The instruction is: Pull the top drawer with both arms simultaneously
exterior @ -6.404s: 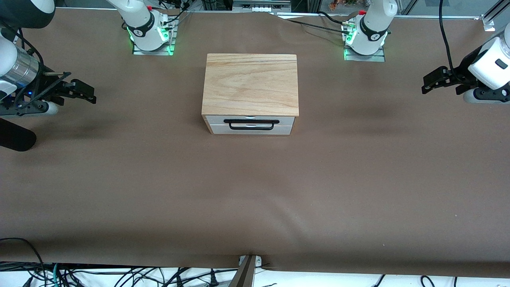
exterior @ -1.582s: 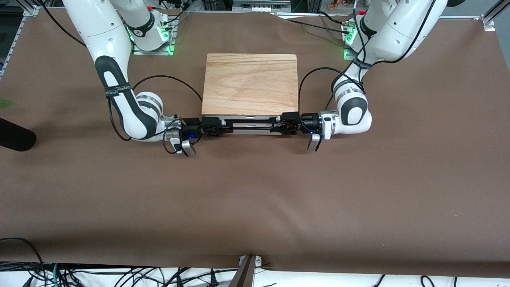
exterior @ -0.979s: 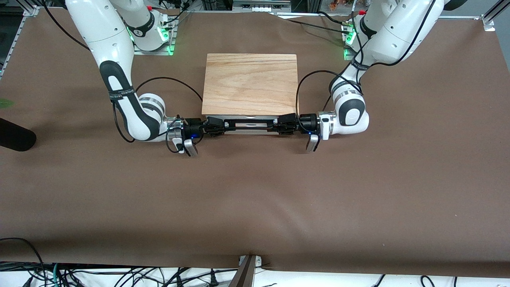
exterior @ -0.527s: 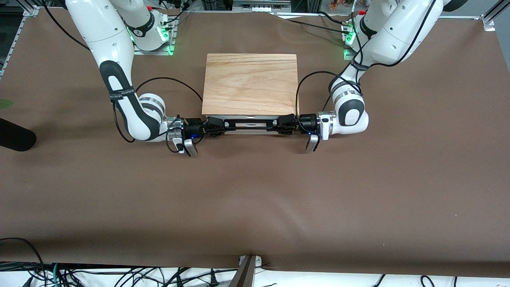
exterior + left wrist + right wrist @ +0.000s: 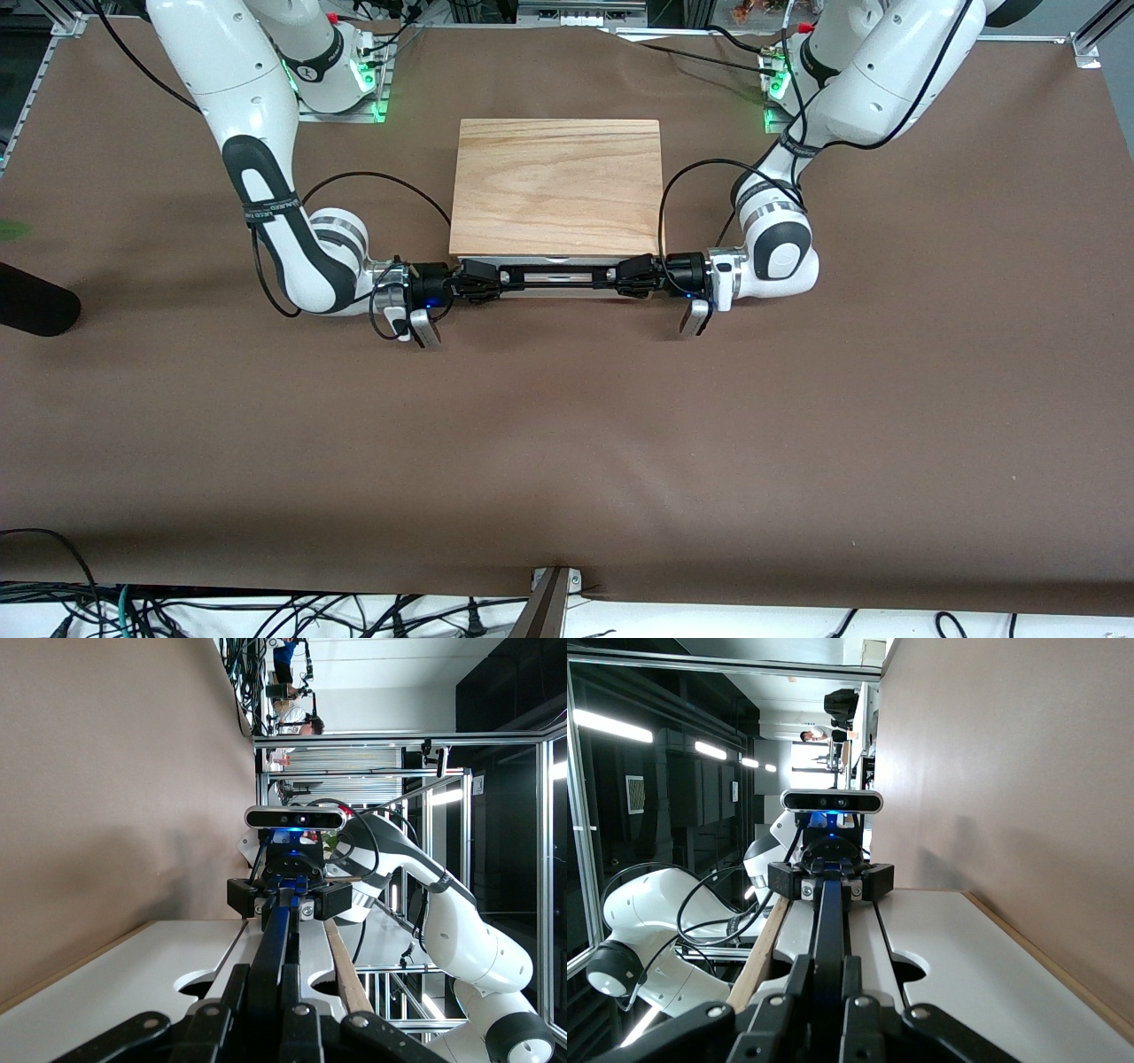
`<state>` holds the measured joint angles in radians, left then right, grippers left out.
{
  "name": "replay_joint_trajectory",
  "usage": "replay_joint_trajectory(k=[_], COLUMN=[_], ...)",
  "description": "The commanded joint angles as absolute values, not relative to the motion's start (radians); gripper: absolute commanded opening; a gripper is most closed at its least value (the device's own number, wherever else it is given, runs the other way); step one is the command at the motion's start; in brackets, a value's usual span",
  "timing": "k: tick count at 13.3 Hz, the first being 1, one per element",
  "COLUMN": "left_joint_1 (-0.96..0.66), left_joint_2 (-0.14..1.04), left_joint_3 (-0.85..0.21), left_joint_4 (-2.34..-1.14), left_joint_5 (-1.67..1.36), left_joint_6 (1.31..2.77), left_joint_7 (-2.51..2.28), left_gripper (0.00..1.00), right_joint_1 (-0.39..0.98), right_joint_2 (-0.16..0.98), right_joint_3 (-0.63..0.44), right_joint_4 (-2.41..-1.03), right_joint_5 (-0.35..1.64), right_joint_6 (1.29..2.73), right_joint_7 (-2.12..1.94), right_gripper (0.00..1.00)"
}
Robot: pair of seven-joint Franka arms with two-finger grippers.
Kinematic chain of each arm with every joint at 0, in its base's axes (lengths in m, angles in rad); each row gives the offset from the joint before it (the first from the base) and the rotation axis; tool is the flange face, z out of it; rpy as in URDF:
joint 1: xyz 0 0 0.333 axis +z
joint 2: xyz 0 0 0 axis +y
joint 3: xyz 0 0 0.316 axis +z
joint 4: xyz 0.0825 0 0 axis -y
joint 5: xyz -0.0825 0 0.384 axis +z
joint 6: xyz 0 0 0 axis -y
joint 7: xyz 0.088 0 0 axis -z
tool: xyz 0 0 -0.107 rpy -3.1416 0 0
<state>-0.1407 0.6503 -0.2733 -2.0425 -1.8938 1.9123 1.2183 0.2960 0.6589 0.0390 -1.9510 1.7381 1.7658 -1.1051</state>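
A brown-covered table (image 5: 567, 425) carries a light-oak cabinet (image 5: 556, 186) near the edge where the arm bases stand, midway between them. A tangle of cables (image 5: 266, 611) lies along the camera-side edge; the wrist views show metal framing and ceiling lights past the table.

The top drawer (image 5: 556, 277) sits in the cabinet's camera-facing front, its white panel flush under the grained top, still shut. Its black bar handle (image 5: 556, 268) runs across the panel. The left gripper (image 5: 631, 276) is clamped on the handle's end toward the left arm's end of the table, and the right gripper (image 5: 483, 279) is clamped on the other end. Each wrist view looks along the bar at the other gripper.

Compared with a second ago, the left gripper's fingers have pinched in onto the bar; the right gripper's were already closed on it. Neither the cabinet nor the drawer has shifted.

From the drawer front to the camera-side edge, the brown surface is bare, as it is toward both ends.
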Motion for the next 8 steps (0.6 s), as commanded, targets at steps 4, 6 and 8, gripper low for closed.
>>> replay_joint_trajectory(k=[4,6,8], left_joint_1=[-0.153,-0.153,-0.152], left_joint_2=[0.634,0.634,0.635], left_joint_3=[-0.293,-0.293,-0.291], left_joint_4=[-2.152,-2.143,-2.134], left_joint_5=[-1.894,-1.894,-1.894], left_joint_6=[1.916,1.916,1.917], left_joint_7=[1.276,1.275,1.27], left_gripper=[0.0,0.0,0.0], right_joint_1=[0.295,0.291,0.29], right_joint_2=[0.658,0.661,0.667], right_joint_3=[0.041,0.04,0.04], right_joint_4=[-1.915,-1.893,-1.876], right_joint_5=[1.743,1.744,1.743], right_joint_6=[1.77,1.77,1.772], right_joint_7=[-1.088,-1.085,-1.068], right_gripper=[0.0,0.0,0.0])
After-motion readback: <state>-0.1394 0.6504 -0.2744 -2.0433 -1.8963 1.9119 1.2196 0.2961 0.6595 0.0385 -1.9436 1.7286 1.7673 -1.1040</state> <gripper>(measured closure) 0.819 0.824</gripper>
